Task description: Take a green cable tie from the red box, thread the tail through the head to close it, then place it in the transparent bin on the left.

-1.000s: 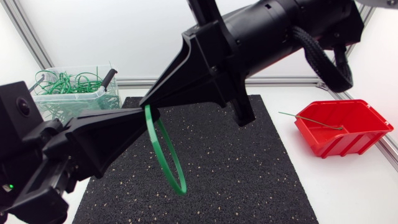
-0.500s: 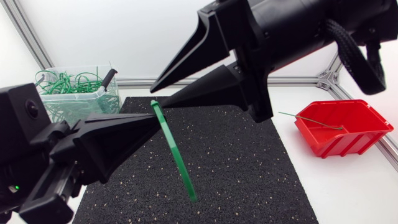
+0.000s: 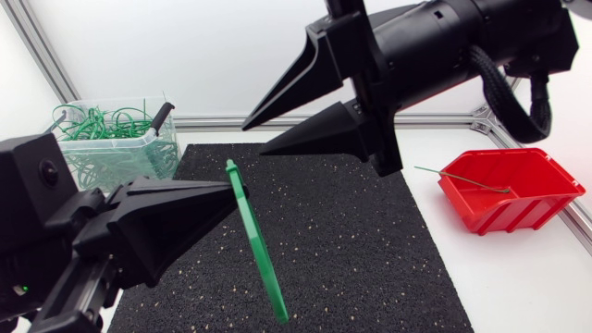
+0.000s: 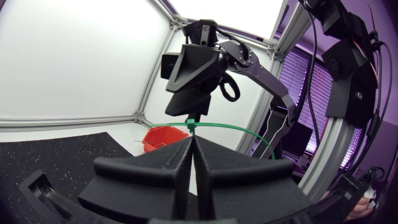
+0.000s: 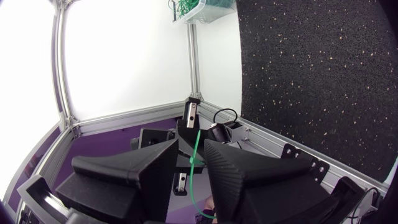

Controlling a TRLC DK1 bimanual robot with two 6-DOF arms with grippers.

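Above the left part of the black mat (image 3: 370, 250), the left gripper (image 3: 222, 188) has its 2 fingers pressed together on the upper end of the green cable tie (image 3: 259, 254). The tie hangs down from the fingertips in a curve over the mat. The right gripper (image 3: 253, 139) is above the mat's far edge, its jaws spread and clear of the tie. The red box (image 3: 518, 199) sits to the right of the mat with 1 loose tie (image 3: 462, 178) in it. The transparent bin (image 3: 165, 148), full of green ties, stands off the mat's far-left corner.
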